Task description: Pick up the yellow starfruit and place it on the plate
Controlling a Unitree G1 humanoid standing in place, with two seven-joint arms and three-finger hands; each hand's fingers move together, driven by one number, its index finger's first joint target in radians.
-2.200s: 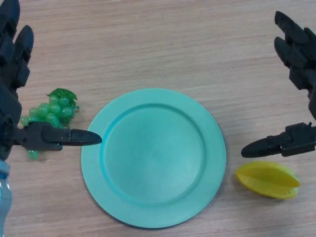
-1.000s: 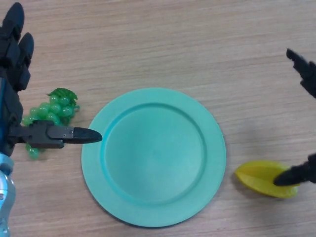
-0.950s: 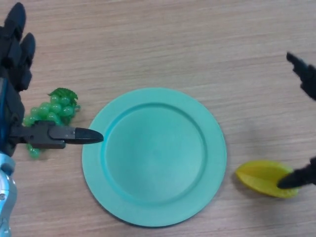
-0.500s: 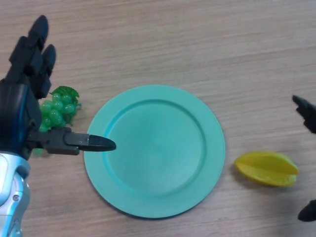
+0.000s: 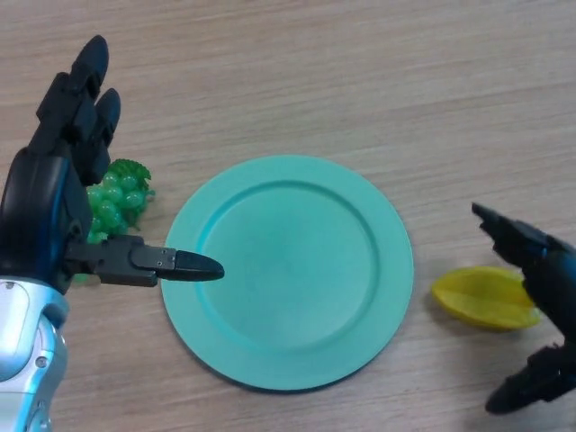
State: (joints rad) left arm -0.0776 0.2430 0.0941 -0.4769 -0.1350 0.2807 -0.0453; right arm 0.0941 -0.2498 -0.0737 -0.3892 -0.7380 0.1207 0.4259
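Reaching in at four o'clock, the right hand (image 5: 549, 297) brackets the yellow starfruit (image 5: 484, 298) without gripping it.

The starfruit lies on the wooden table (image 5: 360, 81) at three o'clock of the green plate (image 5: 288, 270), just beside its rim and not touching it. The right hand's fingers are spread wide, one above the fruit's right end and the thumb low at five o'clock, holding nothing. The left hand (image 5: 49, 211) shows at nine o'clock, fingers straight, thumb pointing over the plate's left rim, partly covering a bunch of green grapes (image 5: 117, 193).
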